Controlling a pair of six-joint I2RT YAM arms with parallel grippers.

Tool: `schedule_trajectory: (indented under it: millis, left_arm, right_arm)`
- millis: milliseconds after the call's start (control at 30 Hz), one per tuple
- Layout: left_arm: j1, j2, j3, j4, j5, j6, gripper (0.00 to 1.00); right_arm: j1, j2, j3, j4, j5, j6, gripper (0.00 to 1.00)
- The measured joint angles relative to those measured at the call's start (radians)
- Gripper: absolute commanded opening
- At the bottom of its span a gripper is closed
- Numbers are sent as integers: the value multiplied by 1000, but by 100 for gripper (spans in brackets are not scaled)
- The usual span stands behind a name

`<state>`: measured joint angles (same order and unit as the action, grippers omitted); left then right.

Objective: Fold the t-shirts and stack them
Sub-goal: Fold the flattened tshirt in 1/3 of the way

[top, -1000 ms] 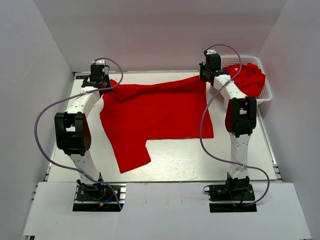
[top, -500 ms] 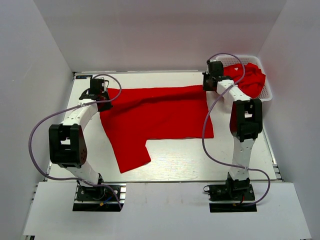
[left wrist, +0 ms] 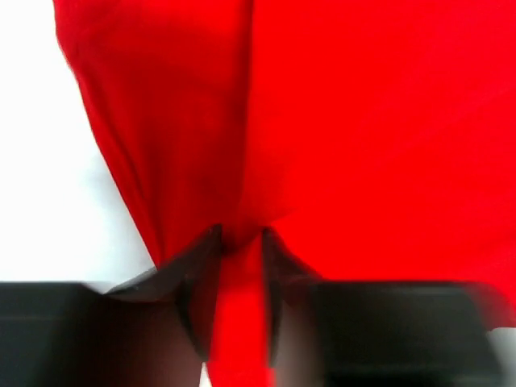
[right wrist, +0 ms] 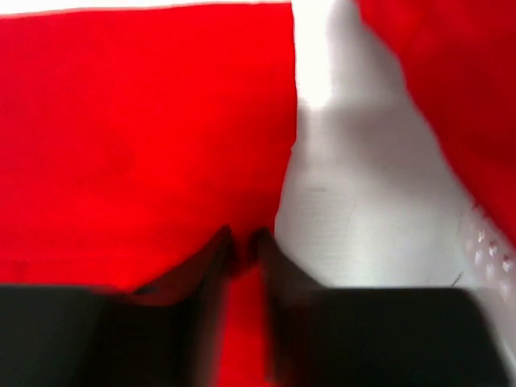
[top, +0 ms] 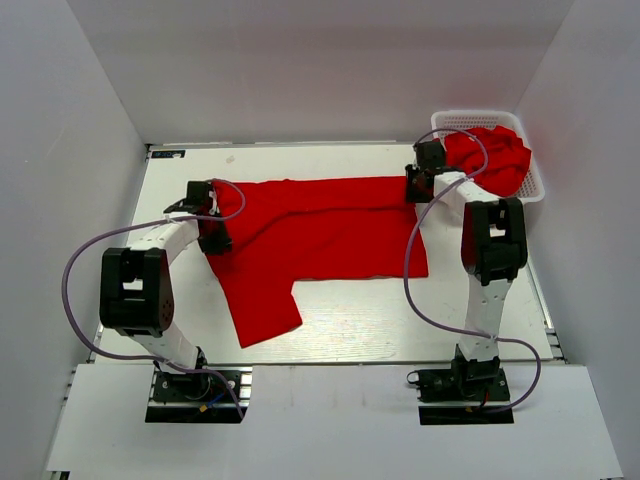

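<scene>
A white table [top: 350, 330] is sitting inside a plain white enclosure, with a back wall [top: 320, 70], a left wall [top: 60, 220] and a right wall [top: 590, 220] closing it in. A white plastic lattice basket [top: 465, 116] is resting at the table's far right corner, close by the right wall. A white board [top: 330, 420] is lying across the near edge, and a small dark fitting [top: 168, 154] is sitting at the far left corner.
</scene>
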<state>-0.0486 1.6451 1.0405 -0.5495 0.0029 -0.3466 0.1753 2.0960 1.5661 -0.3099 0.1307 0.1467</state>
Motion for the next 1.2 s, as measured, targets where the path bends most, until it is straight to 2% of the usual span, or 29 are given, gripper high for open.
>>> schedule_trajectory:
  millis: [33, 100, 133, 167, 367, 600, 800, 1033, 1200]
  left_arm:
    - [0, 0, 0, -12, 1, -3, 65]
    - [0, -1, 0, -35, -2, -11, 92]
    - [0, -3, 0, -49, -6, -10, 100]
    - [0, -7, 1, -63, -11, -11, 100]
    - [0, -45, 93, -144, -56, -17, 100]
    - [-2, -27, 252, -59, -30, -10, 100]
    - [-6, 189, 390, 75, 67, 8, 100]
    - [-7, 477, 509, 116, 93, 34, 100]
    - [-2, 547, 633, 131, 114, 32, 100]
  right_arm:
    - [0, -1, -7, 1, -3, -4, 58]
    - [0, -7, -25, 4, -6, -4, 74]
    - [0, -12, -31, 2, -8, -6, 80]
    - [0, -19, -36, 3, -9, -6, 90]
    - [0, -92, -43, 6, -30, -20, 90]
    - [8, -142, -42, 45, -176, -10, 90]
    - [33, -59, 36, 47, -253, 24, 90]
    - [37, 90, 154, 33, -261, 58, 90]
    - [34, 191, 219, 7, -254, 66, 90]
